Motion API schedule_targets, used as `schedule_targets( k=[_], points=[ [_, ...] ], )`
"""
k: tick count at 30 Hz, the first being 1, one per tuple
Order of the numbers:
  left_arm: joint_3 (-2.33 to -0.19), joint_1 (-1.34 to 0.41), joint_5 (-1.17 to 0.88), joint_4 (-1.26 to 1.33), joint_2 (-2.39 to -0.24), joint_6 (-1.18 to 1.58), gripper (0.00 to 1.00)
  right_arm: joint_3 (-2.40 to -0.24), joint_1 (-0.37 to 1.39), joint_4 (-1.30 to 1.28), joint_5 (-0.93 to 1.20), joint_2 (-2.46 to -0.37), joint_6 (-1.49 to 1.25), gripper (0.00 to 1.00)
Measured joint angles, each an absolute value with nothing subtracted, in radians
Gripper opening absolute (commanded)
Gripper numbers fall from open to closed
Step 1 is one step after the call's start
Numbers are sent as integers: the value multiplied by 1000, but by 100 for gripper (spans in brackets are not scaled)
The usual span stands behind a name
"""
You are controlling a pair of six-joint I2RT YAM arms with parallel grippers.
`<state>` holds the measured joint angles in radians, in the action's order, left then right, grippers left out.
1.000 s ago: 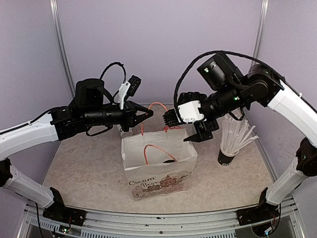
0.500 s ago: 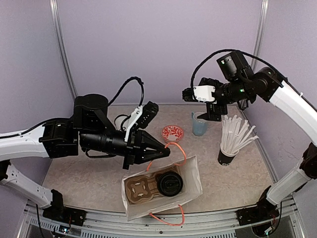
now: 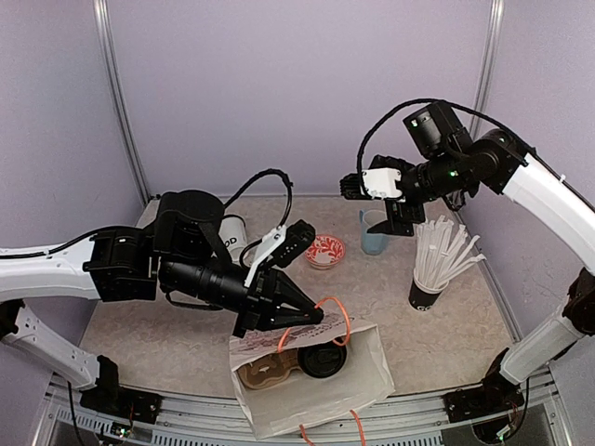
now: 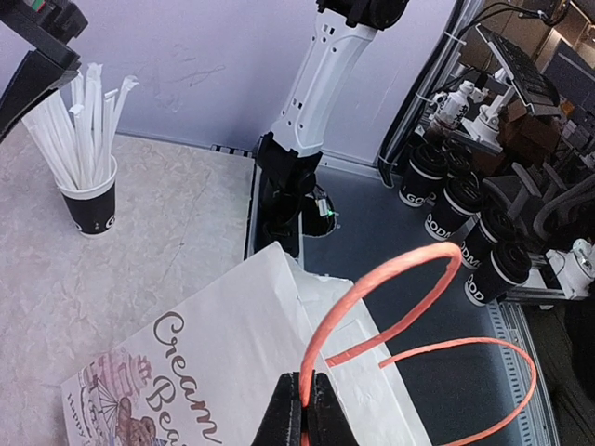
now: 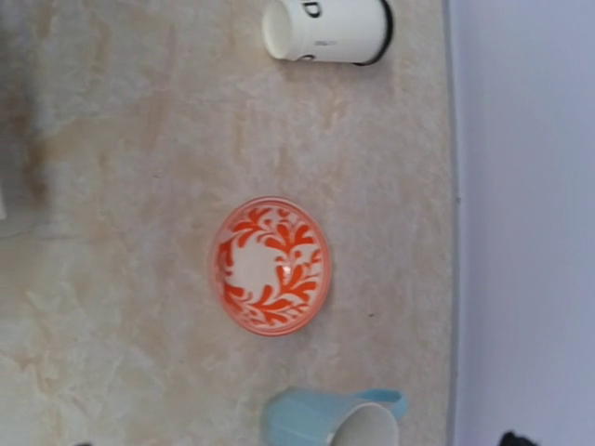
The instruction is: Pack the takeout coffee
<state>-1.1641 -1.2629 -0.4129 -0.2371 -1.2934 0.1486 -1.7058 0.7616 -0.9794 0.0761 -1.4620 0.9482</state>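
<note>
Overhead, my left claw (image 3: 311, 319) is pinched on the orange handle (image 3: 345, 316) of the paper bag (image 3: 316, 401). One lidded cup (image 3: 323, 358) sits inside the bag. The other cup (image 3: 233, 232) lies on its side on the counter (image 3: 167, 339) behind my left arm. My right claw (image 3: 375, 203) hangs spread above the blue mug (image 3: 374, 237).

At my left wrist, my fingertips (image 4: 321, 423) grip that handle.

My right wrist looks down on the other cup, a red bowl (image 5: 271, 265) and the mug.

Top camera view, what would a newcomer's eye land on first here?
First, the left gripper pinching the bright orange cord handle of the white paper bag at the table's near edge. Inside the bag's open mouth, a round black cup lid and a brown cardboard carrier show. Farther back, a red-and-white patterned bowl stands beside a light blue mug.
</note>
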Motion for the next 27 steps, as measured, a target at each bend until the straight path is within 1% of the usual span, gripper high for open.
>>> schedule_targets(
  k=[6,10,16,23,27],
  points=[
    [-1173,-1234,-337,-237,-1295,117,2,-1699,762,-988,91,-1462,941,93],
    [-1209,-1122,-283,-229,-1304,70,2,-1699,762,-989,94,-1462,931,92],
    [-1241,-927,-285,-173,-1353,32,2,-1738,741,-1009,133,-1474,903,91],
    [-1242,-875,-318,-115,-1464,33,2,-1777,710,-1042,184,-1483,888,88],
    [-1244,-855,-326,-68,-1493,57,2,-1819,710,-1081,226,-1490,887,82]
  ],
)
